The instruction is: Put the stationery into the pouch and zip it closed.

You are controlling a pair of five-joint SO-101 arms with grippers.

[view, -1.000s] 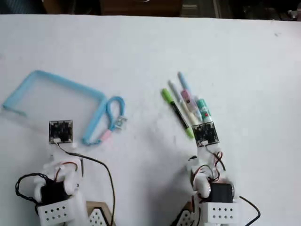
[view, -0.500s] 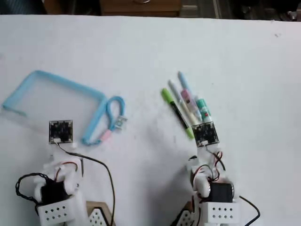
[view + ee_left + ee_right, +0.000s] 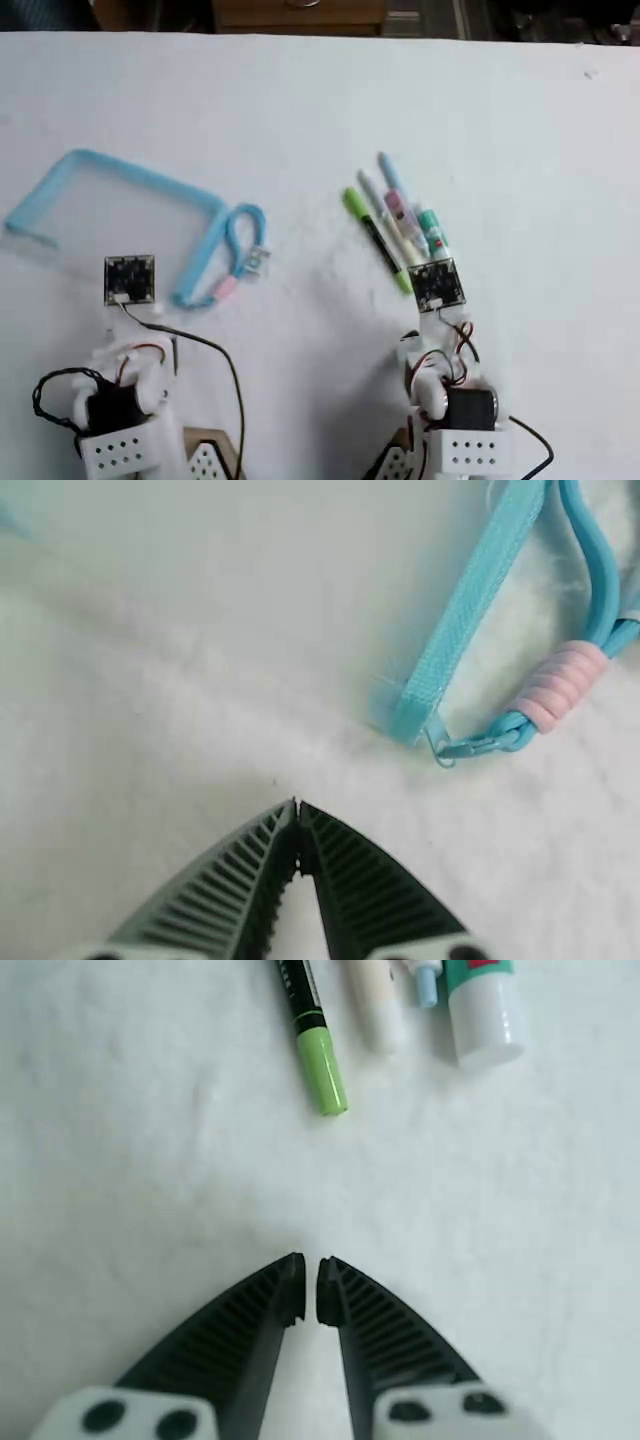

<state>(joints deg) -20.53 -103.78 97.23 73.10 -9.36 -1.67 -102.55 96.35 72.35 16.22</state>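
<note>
A clear pouch (image 3: 115, 215) with a light blue zip edge lies flat at the left, its blue strap and pink slider (image 3: 226, 288) looped beside it. Its corner (image 3: 415, 695) and pink slider (image 3: 562, 685) lie ahead of my left gripper (image 3: 296, 810), which is shut with nothing in it, over bare table. Several pens lie side by side right of centre: a green marker (image 3: 375, 238), a white pen (image 3: 385, 215), a pink and blue pen (image 3: 396, 200) and a glue stick (image 3: 432, 232). My right gripper (image 3: 310, 1270) is slightly open and holds nothing, just short of the green marker's end (image 3: 318, 1070).
Both arm bases stand at the table's near edge, left (image 3: 120, 420) and right (image 3: 450, 420). A black cable (image 3: 215, 355) runs from the left arm toward the front. The white table (image 3: 320, 100) stretches back to a dark edge.
</note>
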